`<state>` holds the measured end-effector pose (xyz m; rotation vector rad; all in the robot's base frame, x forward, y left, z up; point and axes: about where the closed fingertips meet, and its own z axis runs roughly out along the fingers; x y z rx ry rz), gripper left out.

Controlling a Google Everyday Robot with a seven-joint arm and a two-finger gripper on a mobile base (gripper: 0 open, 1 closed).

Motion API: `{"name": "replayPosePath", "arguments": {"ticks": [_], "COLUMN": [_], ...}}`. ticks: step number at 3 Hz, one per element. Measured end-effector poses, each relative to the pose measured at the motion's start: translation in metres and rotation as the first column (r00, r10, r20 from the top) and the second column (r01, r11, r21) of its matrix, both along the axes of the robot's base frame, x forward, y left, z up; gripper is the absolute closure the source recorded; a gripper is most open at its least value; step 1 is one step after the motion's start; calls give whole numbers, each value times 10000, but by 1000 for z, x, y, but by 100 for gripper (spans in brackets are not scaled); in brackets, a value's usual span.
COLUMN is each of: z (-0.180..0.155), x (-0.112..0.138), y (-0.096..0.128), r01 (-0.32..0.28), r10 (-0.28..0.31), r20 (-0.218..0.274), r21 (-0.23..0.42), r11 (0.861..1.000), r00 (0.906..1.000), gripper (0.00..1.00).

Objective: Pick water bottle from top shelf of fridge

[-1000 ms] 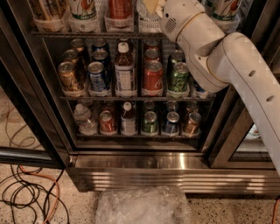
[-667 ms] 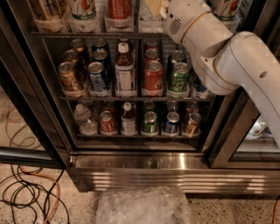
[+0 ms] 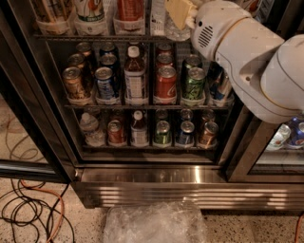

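My gripper (image 3: 179,11) is at the very top of the view, reaching into the fridge (image 3: 156,186) at the top shelf (image 3: 95,37). Its tan end sits against the upper part of the water bottle (image 3: 174,32). Only the bottle's clear ribbed lower body shows, held in the gripper just right of centre. The white arm (image 3: 237,52) comes in from the right and hides the shelf's right end. Bottles in translucent trays (image 3: 51,26) stand to the left on the same shelf.
The middle rack holds soda cans (image 3: 166,83) and a dark-liquid bottle (image 3: 134,76). The bottom rack holds more cans and a squat clear bottle (image 3: 90,129). Dark door frames (image 3: 244,152) flank the opening. Cables (image 3: 28,209) and crumpled clear plastic (image 3: 154,223) lie on the floor.
The arm's forearm has swung up and closer to the camera, covering less of the lower right side. The gripper has moved right and towards the camera with the water bottle.
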<state>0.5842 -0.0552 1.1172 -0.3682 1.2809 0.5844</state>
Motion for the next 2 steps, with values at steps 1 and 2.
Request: {"name": "replayPosePath", "arguments": {"ticks": [1, 2], "z": [-5, -4], "x": [-26, -56], "y": [-9, -18], "r01": [467, 1037], "r10": [-484, -1035], "r20": [-821, -1590], "r21": [-219, -73], "r11": [9987, 9946], "r00": [9954, 9818], "gripper": [100, 100]}}
